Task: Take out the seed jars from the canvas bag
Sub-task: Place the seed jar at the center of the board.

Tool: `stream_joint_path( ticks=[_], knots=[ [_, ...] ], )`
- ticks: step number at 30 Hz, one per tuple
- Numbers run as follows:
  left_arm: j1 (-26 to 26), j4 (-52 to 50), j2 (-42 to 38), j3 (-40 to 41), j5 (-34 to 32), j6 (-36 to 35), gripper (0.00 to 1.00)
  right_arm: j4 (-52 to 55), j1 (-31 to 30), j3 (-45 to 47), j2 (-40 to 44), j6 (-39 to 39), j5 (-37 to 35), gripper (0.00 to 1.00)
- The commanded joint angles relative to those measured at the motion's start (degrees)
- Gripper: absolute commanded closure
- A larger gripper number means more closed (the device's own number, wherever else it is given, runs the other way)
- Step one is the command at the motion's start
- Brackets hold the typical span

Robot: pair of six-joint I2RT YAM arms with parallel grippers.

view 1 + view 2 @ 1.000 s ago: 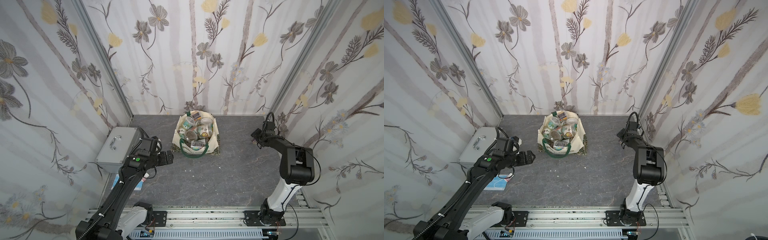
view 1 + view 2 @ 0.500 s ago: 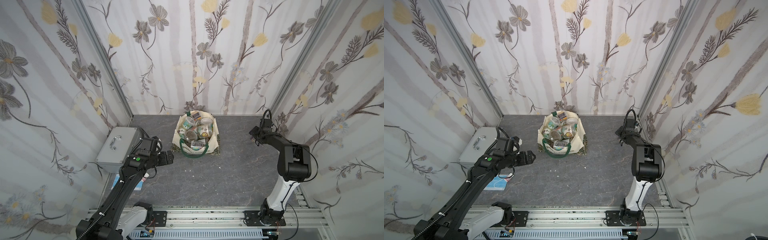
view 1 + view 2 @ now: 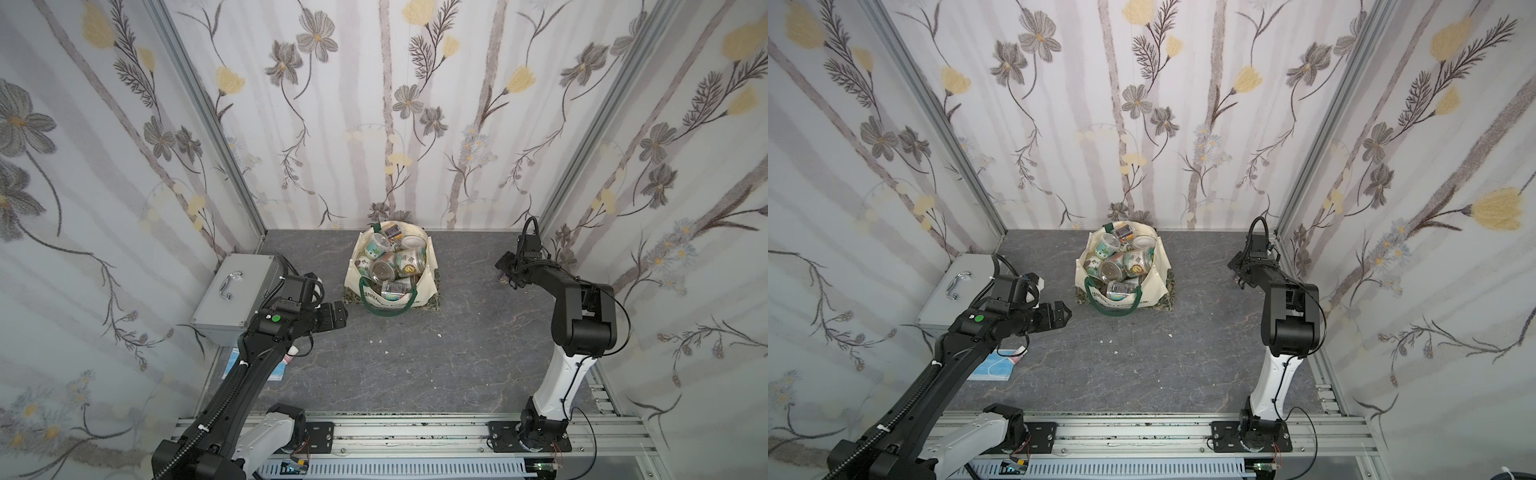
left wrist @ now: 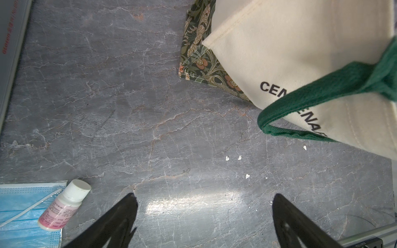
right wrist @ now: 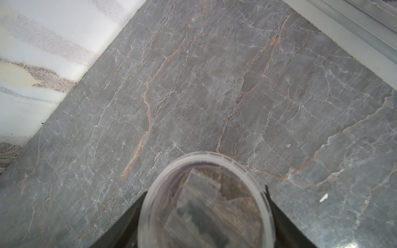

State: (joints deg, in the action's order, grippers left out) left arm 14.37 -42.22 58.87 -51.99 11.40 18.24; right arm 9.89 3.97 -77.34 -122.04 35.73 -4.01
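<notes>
The cream canvas bag (image 3: pixel 430 259) (image 3: pixel 1160 270) stands open at the back middle, green handle (image 4: pixel 322 94) hanging over its front. Several seed jars (image 3: pixel 384 266) (image 3: pixel 1115 270) lie piled inside. My left gripper (image 3: pixel 338 320) (image 3: pixel 1063 313) (image 4: pixel 204 197) hovers open and empty over the floor, left of and in front of the bag. My right gripper (image 3: pixel 503 270) (image 3: pixel 1237 270) (image 5: pixel 206 191) is low near the back right corner. It has a clear-lidded seed jar (image 5: pixel 204 204) between its fingers (image 5: pixel 133 214), lid toward the wrist camera.
A silver metal case (image 3: pixel 237 291) (image 3: pixel 951 286) sits against the left wall. A blue face mask (image 4: pixel 19 212) (image 3: pixel 992 370) and a small white bottle (image 4: pixel 64 206) lie beside it under my left arm. White crumbs (image 4: pixel 247 176) dot the grey floor. Walls close three sides.
My right arm has carried the jar a little leftward and farther back near the right corner. The left arm and the bag have not moved.
</notes>
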Motion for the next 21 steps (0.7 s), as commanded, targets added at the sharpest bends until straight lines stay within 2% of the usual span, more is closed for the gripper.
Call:
stream_joint_path(
  ticks=[1,11,14,18,21],
  knots=[
    [0.0,1.2,-0.2,0.1,0.3,0.5,0.00,0.8,0.0,-0.7,-0.5,-0.4,0.7,0.24],
    [0.0,1.2,-0.4,0.1,0.3,0.4,0.00,0.8,-0.2,1.7,2.1,-0.9,1.5,0.12],
    [0.0,1.3,-1.0,0.0,0.0,0.5,0.00,0.8,-0.2,4.7,6.3,-1.2,0.7,0.01],
    [0.1,1.1,-3.5,-1.1,-1.1,0.5,0.00,0.7,-0.2,9.0,14.2,-2.0,2.2,0.00],
    [0.6,1.0,-4.3,-5.1,-1.9,1.1,0.00,2.5,-1.1,10.6,19.8,-2.6,5.1,0.00]
  ],
)
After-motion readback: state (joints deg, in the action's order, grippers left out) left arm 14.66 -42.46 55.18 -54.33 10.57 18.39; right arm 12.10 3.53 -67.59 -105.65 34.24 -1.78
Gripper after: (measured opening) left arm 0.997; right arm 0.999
